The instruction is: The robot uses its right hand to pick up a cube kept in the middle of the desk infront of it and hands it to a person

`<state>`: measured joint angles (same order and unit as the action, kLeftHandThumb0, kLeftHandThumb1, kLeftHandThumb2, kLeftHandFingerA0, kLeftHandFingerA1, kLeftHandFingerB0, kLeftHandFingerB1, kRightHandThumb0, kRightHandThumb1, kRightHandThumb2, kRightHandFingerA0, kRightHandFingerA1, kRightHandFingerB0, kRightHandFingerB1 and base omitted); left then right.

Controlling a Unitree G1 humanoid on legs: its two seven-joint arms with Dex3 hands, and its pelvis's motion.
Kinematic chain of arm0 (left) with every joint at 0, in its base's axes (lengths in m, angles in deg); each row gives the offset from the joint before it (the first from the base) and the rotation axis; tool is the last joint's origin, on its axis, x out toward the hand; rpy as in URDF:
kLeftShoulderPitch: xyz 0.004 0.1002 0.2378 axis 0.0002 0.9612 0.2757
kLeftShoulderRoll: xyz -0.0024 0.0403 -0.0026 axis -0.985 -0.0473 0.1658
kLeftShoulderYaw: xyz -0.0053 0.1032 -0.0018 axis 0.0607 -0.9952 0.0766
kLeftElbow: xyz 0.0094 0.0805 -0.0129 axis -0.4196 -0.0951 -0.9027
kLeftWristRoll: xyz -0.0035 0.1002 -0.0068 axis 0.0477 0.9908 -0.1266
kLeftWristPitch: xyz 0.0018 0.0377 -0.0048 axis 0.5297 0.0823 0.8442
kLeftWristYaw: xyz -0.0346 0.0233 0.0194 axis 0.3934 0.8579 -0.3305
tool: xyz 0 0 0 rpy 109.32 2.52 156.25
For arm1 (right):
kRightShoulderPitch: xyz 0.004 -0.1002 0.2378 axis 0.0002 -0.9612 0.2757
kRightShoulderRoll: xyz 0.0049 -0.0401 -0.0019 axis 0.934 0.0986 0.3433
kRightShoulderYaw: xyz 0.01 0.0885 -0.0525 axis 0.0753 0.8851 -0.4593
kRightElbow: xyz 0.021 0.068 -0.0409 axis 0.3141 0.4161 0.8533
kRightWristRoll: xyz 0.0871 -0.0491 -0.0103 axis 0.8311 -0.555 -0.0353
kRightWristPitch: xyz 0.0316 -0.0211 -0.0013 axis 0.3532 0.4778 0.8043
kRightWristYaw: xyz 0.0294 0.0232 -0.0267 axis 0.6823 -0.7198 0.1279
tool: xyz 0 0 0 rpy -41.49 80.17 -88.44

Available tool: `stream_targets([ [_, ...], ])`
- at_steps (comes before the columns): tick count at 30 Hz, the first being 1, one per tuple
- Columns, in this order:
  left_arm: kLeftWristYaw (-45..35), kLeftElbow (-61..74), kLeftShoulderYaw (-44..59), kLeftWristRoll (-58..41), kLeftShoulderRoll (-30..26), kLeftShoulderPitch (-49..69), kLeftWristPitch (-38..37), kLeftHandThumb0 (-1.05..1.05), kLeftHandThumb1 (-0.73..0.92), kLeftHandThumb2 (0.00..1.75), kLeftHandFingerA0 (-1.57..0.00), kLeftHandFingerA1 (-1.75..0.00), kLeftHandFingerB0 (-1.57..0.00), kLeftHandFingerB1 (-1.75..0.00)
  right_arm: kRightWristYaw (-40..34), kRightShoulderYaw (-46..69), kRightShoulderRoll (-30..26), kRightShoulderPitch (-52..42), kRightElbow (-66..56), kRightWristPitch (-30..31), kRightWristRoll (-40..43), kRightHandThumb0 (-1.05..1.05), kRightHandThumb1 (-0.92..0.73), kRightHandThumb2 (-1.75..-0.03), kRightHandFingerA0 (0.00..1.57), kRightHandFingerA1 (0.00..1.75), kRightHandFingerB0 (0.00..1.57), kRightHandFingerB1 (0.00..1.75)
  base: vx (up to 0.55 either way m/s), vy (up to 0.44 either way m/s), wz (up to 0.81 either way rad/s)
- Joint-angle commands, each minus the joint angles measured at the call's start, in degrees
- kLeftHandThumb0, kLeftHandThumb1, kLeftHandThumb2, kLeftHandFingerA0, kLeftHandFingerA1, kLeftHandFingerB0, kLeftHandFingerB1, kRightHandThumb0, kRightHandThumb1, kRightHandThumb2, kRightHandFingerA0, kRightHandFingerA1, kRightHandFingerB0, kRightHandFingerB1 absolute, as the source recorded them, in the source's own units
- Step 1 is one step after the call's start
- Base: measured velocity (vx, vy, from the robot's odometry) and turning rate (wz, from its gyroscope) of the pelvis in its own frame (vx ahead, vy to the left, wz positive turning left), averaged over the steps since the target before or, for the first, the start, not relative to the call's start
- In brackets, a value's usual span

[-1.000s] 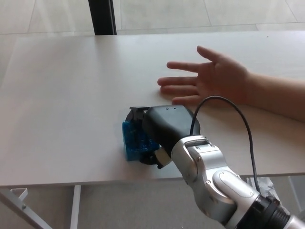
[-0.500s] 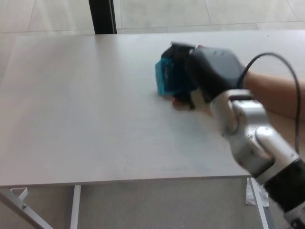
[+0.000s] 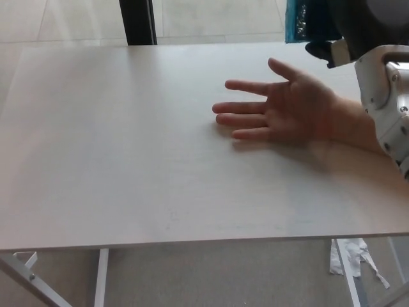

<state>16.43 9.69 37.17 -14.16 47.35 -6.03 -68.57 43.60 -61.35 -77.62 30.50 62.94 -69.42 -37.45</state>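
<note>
While the right hand grips it, the blue cube shows 1 speckled face.

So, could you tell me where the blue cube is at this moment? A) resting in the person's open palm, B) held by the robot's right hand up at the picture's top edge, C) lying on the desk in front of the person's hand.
B: the blue cube sits in the right hand at the top edge, above the person's hand, whose palm is empty on the desk.
</note>
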Motion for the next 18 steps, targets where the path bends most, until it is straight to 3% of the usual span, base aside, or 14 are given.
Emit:
stream_targets([
  [1,0.1,0.2,-0.3,0.2,-0.3,0.5,-1.3,-0.69,0.79,0.63,-0.57,-0.55,-0.51,-0.41,0.2,-1.8,-0.3,-0.8,3.3,-3.5,-0.2,-0.34,-0.58,-0.57,0.96,1.61,0.91,0.58,0.0,0.0,0.0],
  [9,0.8,0.0,-0.6,0.3,0.0,-0.6,-1.2,-0.71,0.78,0.63,-0.62,-0.58,-0.55,-0.42,-1.1,-6.1,2.0,-0.4,11.1,-6.7,-0.8,-0.36,-0.55,-0.57,1.0,1.6,0.93,0.59,0.0,0.0,0.0],
  [10,0.6,0.0,-0.9,0.6,-0.2,-0.6,-1.1,-0.71,0.78,0.63,-0.6,-0.56,-0.52,-0.4,-1.3,-6.7,2.7,-0.4,12.4,-6.6,-1.0,-0.36,-0.59,-0.61,0.89,1.68,0.8,1.13,0.0,0.0,0.0],
  [11,0.4,0.1,-0.8,0.4,-0.2,-0.7,-0.7,-0.71,0.78,0.63,-0.61,-0.59,-0.52,-0.4,-0.7,-7.3,3.5,-0.4,13.6,-6.2,-1.1,-0.38,-0.61,-0.58,0.92,1.65,0.81,0.95,0.0,0.0,0.0],
  [12,0.5,0.2,-0.8,0.4,-0.2,-0.7,-0.9,-0.71,0.78,0.63,-0.61,-0.59,-0.52,-0.4,-0.5,-7.6,3.8,-0.3,14.2,-5.8,-1.1,-0.38,-0.61,-0.58,0.92,1.65,0.81,0.95,0.0,0.0,0.0],
  [13,0.2,0.3,-0.6,0.0,-0.2,-0.9,-0.5,-0.71,0.77,0.63,-0.61,-0.59,-0.52,-0.4,-0.6,-8.2,4.1,-0.3,14.6,-5.7,-1.4,-0.39,-0.58,-0.63,0.94,1.62,0.85,0.76,0.0,0.0,0.0],
  [14,0.4,0.3,-0.7,0.1,-0.2,-1.1,-0.3,-0.72,0.77,0.63,-0.62,-0.58,-0.53,-0.4,-1.3,-8.4,4.3,-0.2,15.2,-6.0,-1.5,-0.39,-0.58,-0.57,0.98,1.57,0.86,0.62,0.0,0.0,0.0],
  [17,0.5,0.5,-1.1,0.5,-0.1,-1.3,-1.1,-0.71,0.78,0.64,-0.6,-0.56,-0.52,-0.4,-4.3,-9.5,5.2,-0.5,17.1,-9.0,-1.6,-0.35,-0.52,-0.59,0.97,1.66,0.87,0.62,0.0,0.0,0.0],
  [18,0.5,0.5,-1.3,0.6,-0.1,-1.4,-1.2,-0.71,0.63,1.03,-0.56,-0.66,-0.45,-0.54,-4.3,-10.0,5.5,-0.4,17.4,-9.1,-1.9,-0.37,-0.52,-0.59,0.97,1.66,0.89,0.62,0.0,0.0,0.0],
])
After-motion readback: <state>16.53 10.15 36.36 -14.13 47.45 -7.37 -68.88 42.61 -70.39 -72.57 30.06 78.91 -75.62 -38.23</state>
